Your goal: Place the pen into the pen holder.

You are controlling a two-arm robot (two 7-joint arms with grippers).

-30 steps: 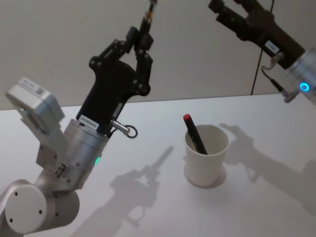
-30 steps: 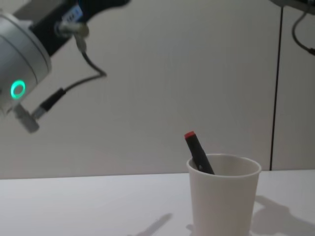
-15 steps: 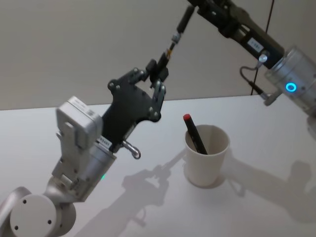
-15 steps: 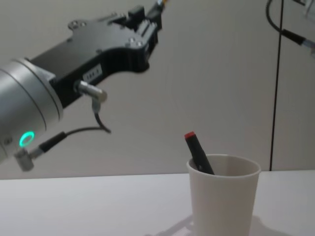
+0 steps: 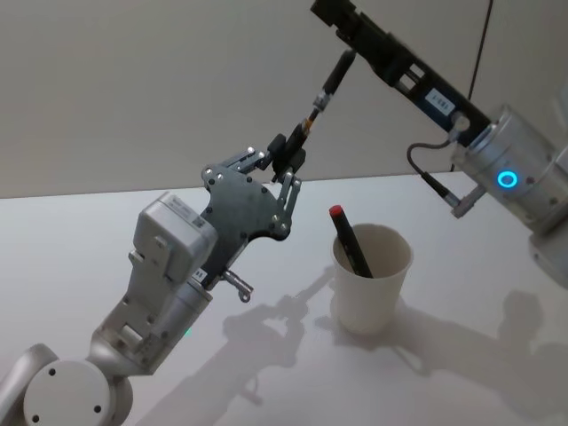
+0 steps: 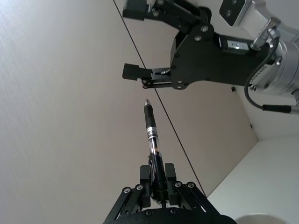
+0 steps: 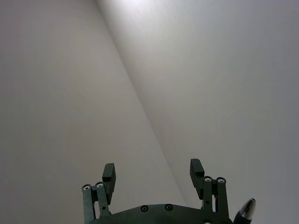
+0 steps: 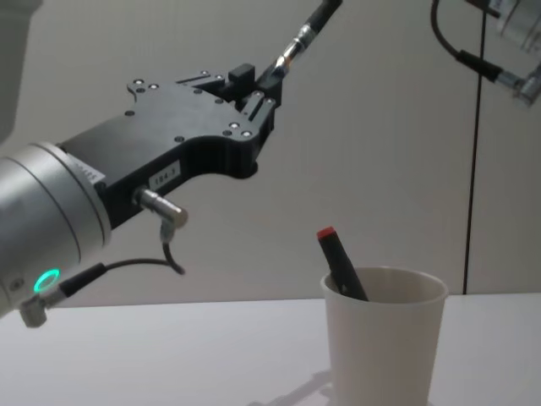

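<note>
The left tool [image 5: 286, 160], clamped on the lower end of the pen [image 5: 318, 96], has swung to centre frame and the wide-open right tool [image 6: 134, 41] has moved sideways towards its tip: a likely handover, up-left of the pen holder [image 5: 373, 293]

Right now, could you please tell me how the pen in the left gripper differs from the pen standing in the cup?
The held pen is clamped in the left gripper, in the air, aimed at the open right gripper; the cup's pen leans inside the paper cup, ungripped. The cup's pen has a red top; the held pen has none. Both are mainly black.
</note>
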